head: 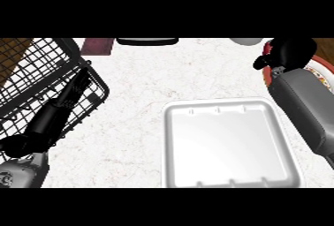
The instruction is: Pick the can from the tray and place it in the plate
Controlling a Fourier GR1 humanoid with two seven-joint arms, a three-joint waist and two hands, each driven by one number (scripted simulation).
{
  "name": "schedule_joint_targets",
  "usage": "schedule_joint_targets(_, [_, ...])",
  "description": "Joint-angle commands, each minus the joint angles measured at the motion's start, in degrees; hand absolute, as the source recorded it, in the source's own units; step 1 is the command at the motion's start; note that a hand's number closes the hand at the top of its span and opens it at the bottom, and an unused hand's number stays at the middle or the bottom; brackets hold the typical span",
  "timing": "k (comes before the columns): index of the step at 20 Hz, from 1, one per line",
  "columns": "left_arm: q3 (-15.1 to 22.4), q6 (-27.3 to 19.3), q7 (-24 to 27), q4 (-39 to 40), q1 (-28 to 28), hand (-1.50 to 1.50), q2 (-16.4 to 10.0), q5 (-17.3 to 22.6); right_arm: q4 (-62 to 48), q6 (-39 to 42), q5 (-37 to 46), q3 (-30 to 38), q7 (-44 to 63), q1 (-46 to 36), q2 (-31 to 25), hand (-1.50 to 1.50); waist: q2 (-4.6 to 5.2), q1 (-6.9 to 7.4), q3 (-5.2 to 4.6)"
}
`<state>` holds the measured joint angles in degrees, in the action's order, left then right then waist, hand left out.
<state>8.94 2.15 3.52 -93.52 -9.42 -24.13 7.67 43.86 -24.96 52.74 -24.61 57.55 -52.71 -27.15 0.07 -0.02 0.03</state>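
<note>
The white tray [228,145] lies at the lower middle right with nothing in it. At the right edge the plate [324,73], white with a red patterned rim, is mostly covered by my right forearm. My right hand [287,50] hangs over the plate's far left part with its fingers curled. The can is hidden inside that hand; only a sliver of red shows at the hand's left edge. My left hand [46,123] rests at the lower left, with straight fingers pointing up over the wire basket [39,66] and holding nothing.
The black wire basket fills the left side. Along the far edge sit a maroon block [98,46], a flat black object [146,41] and a pale round object [246,41]. White counter [143,97] lies between basket and tray.
</note>
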Motion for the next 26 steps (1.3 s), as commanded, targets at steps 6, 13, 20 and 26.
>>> schedule_joint_targets(6, [0.16, 1.66, 0.41, 1.34, -0.19, 0.00, 2.18, -2.27, -11.94, -8.78, 0.15, 9.37, -8.73, 2.79, -4.33, 1.50, 0.18, 0.67, 0.00])
schedule_joint_targets(13, [-1.87, 3.45, -0.66, 2.30, -3.47, 0.00, 1.07, -1.17, -22.79, -7.38, -10.92, 19.81, -15.92, 4.26, -5.24, -1.50, 0.74, 1.72, 0.12])
schedule_joint_targets(20, [-4.48, 6.41, -0.78, 0.26, -2.32, 0.00, -0.22, 0.97, -30.03, -17.62, -12.33, 23.70, -30.25, 7.48, -4.03, -1.50, 0.87, 2.56, 0.17])
schedule_joint_targets(26, [-1.97, 2.75, -2.92, 0.49, -3.43, 0.00, 3.76, -2.88, -27.43, -21.98, -17.17, 28.69, -43.29, 8.52, -4.04, -1.50, 0.70, 1.75, 0.18])
